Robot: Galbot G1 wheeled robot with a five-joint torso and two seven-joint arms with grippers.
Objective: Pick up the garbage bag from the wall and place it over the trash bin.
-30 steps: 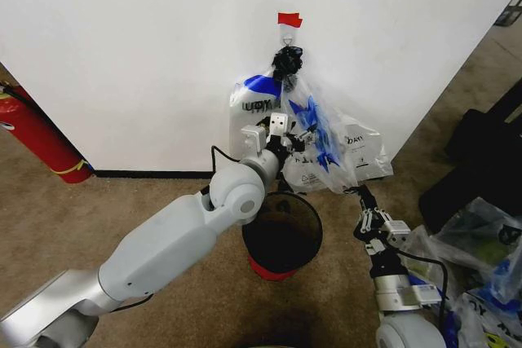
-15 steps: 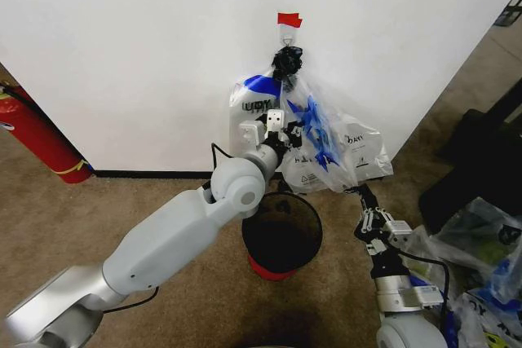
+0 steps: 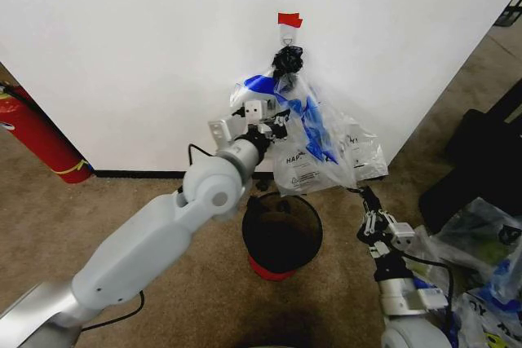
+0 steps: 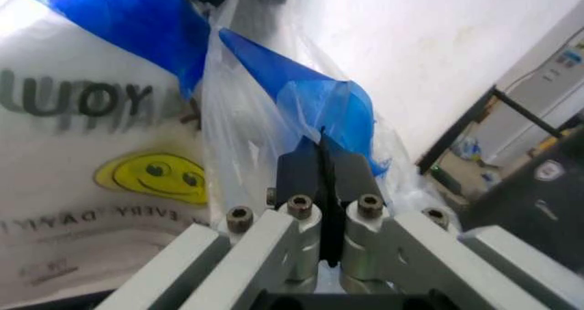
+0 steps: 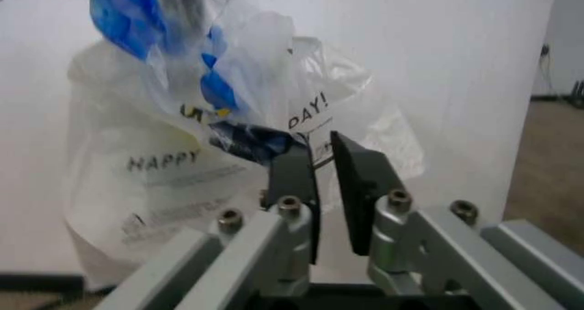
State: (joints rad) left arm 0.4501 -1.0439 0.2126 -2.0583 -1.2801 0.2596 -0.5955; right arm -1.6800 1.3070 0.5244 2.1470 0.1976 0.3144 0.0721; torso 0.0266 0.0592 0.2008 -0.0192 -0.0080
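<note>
The garbage bag point(image 3: 314, 152), thin translucent white with black print and blue handles, hangs on the white wall point(image 3: 139, 55) from a small hook point(image 3: 287, 37) under a red tape piece point(image 3: 289, 19). Crumpled black plastic is at the top of the bunch. My left gripper point(image 3: 277, 125) is at the bag's front left, shut on a fold of its film and blue handle point(image 4: 310, 98). A yellow smiley point(image 4: 155, 176) shows beside it. The black trash bin point(image 3: 316, 230) with a red base stands on the floor directly below. My right gripper point(image 3: 364, 196) waits low by the bag's lower right corner point(image 5: 182, 159), its fingers slightly apart and holding nothing.
A red fire extinguisher point(image 3: 37, 140) leans at the wall's foot on the left. A black baseboard point(image 3: 147, 174) runs along the wall. Dark bags point(image 3: 481, 160) and crumpled plastic bags point(image 3: 481, 242) lie on the carpet to the right.
My left gripper has moved left and slightly up, drawing the bag's front film and handle with it. The bunch has swung a little. The right arm has barely moved.
</note>
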